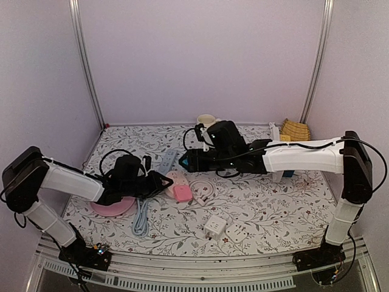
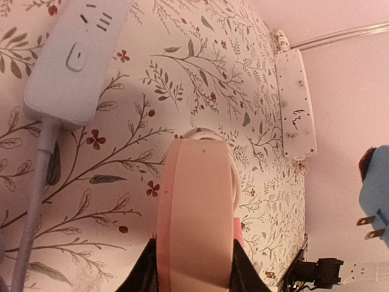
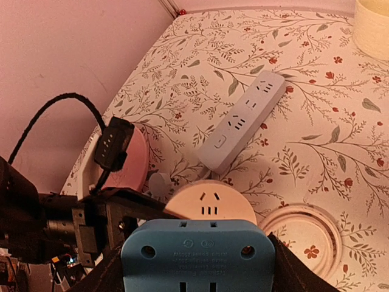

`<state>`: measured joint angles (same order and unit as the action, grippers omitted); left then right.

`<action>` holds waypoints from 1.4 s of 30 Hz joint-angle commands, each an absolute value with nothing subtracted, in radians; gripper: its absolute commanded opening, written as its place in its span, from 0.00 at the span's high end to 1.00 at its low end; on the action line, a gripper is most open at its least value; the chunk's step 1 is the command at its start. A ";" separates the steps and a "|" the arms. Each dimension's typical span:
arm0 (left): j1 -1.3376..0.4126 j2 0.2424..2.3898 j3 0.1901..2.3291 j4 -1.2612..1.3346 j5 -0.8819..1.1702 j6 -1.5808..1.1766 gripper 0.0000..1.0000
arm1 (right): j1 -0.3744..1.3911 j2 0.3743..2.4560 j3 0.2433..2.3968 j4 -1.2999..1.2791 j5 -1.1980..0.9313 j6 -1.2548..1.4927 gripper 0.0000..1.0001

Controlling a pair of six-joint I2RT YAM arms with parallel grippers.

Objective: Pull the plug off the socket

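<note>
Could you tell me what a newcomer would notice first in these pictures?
Most striking is the scene over the middle of the flowered table: the left claw is clamped on a round pink socket, and facing it the right claw grips a blue plug, its prongs bare. A pale blue power strip lies just beyond them.

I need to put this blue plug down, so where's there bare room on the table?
Front right, between the white adapters and the right arm's base, is bare; so is the back-left corner beside the grey strip. The middle around the pink socket is crowded.
</note>
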<state>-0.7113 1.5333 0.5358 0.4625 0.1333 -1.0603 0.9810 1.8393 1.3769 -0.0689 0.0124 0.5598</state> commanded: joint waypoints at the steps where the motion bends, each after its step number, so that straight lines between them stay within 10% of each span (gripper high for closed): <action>1: -0.674 1.471 0.540 0.433 0.100 -1.010 1.00 | 0.979 1.739 1.257 -0.110 0.007 0.543 0.58; 25: -0.624 1.387 0.508 0.433 0.122 -0.972 1.00 | 0.967 1.242 0.540 -0.313 0.134 0.889 0.53; 42: -0.631 1.395 0.515 0.435 0.147 -0.961 1.00 | 0.962 1.116 0.438 -0.376 0.141 0.955 0.10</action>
